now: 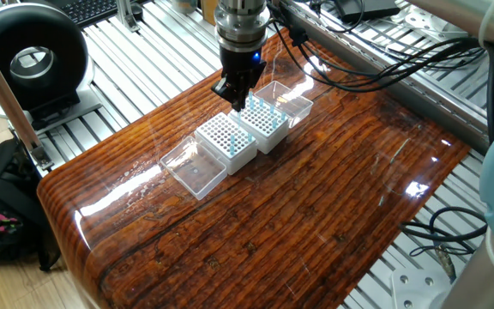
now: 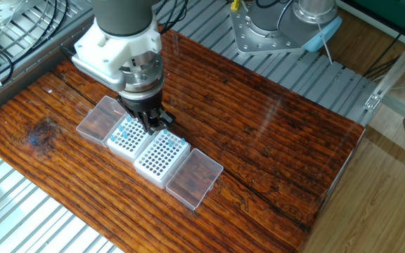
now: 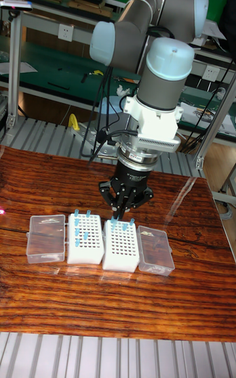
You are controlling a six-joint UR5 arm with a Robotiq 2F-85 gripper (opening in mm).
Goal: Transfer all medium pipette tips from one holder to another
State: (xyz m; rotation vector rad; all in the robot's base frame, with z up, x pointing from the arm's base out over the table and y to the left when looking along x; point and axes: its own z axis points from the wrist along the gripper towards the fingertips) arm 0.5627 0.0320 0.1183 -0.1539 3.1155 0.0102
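Two tip holders stand touching, side by side, on the worktop; a lid lies at each outer end; the end effector hangs over the holders' rear edge.

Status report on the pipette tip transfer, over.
Pincer over the holders, state unclear. Medium pipette tips split across both racks. Nothing in the way.
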